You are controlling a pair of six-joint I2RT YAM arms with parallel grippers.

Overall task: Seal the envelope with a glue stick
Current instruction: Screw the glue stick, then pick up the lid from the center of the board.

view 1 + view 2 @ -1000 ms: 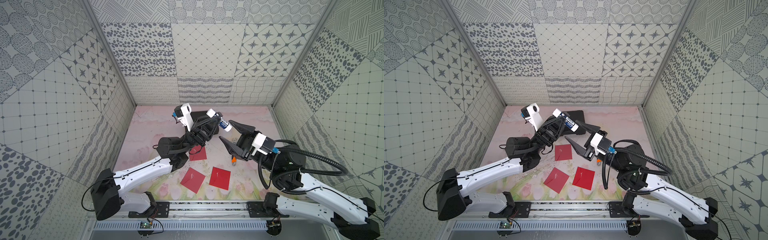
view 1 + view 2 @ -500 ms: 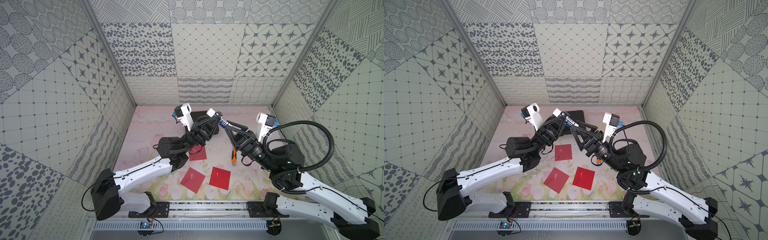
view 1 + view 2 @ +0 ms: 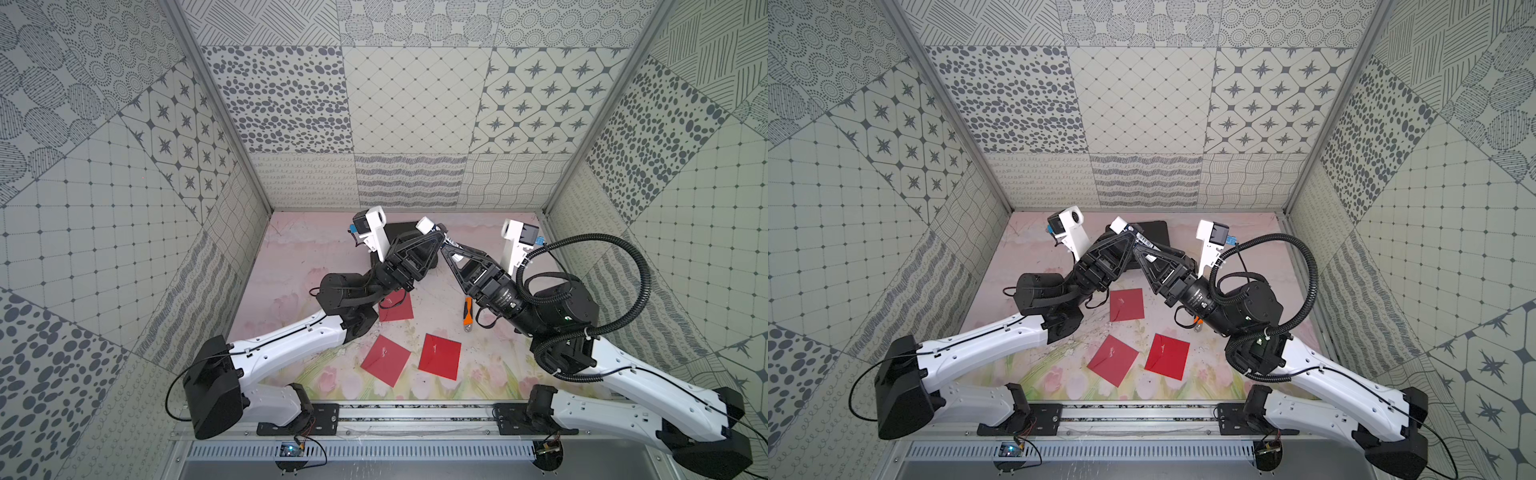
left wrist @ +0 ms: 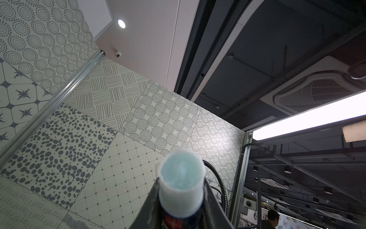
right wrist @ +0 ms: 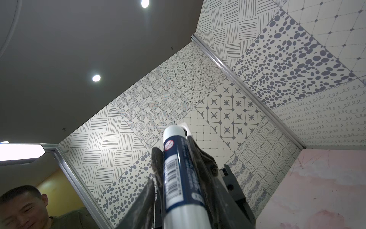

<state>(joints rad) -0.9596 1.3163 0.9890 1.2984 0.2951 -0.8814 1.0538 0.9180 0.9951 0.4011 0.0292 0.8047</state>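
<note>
Upper centre of both top views: glue stick [image 3: 427,226] raised off the surface [image 3: 291,257] – left hand [image 3: 437,239] clenched on it. The right hand [image 3: 448,250] flanks its other end – grip can't tell. Red envelopes [image 3: 439,356] lie lower centre.

Navy glue stick [image 5: 182,178] aloft, tilted; three red envelopes [image 3: 440,356] flat.
</note>
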